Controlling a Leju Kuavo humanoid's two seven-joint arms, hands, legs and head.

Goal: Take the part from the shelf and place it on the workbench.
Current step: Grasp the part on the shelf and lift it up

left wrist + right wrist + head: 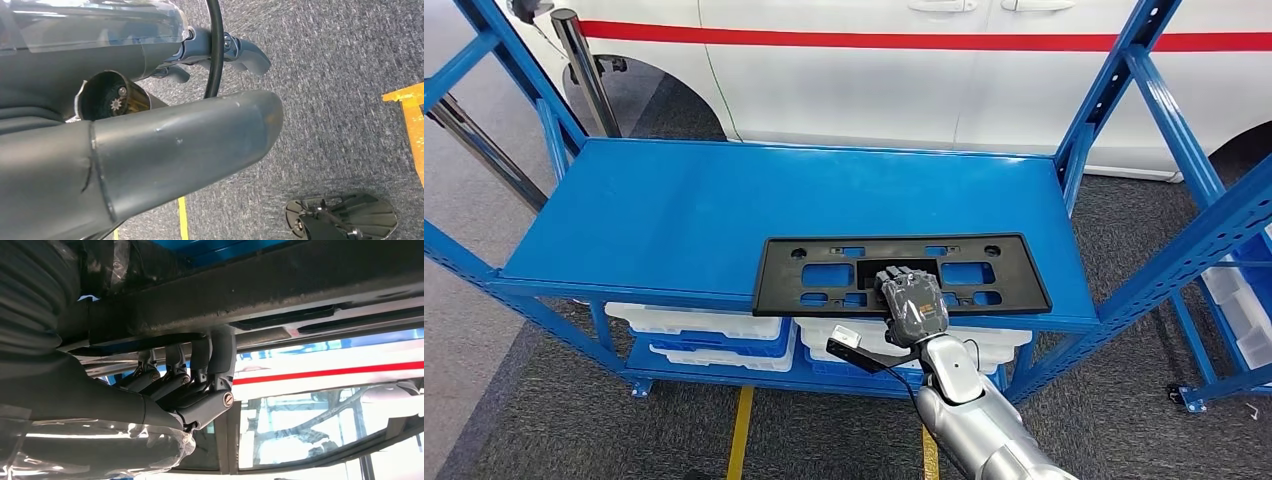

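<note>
At the shelf's (674, 215) front edge, right hand (912, 300) grips the part (824, 273).

The right hand (912, 300) covers the part's (814, 270) middle near edge. The bins (704, 335) lie half hidden beneath the shelf (674, 210). The picture's top cuts off the car (924, 80).
</note>
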